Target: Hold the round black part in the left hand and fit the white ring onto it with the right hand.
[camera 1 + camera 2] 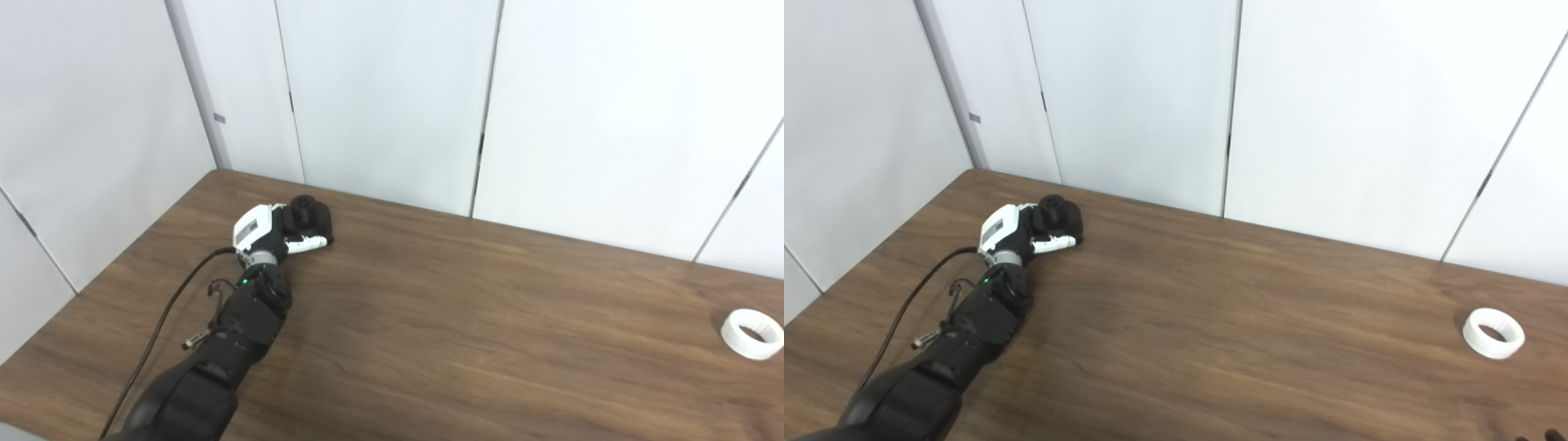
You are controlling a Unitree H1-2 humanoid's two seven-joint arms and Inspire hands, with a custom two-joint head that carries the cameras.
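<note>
On the far left part of the desk [465, 343], the left hand [269, 233] is closed around the round black part [309, 217].

The round black part is dark and matte, with a small round knob on its top, and it sits low against the wood between the fingers [306, 244], which are white and wrap its near side. The white ring [752, 333] lies flat and alone near the right edge of the desk, well apart from the black part; it is a thick, short band with an open centre. The right hand is almost out of view, only dark tips show at the bottom right corner of the right eye view, so I cannot tell its state.
</note>
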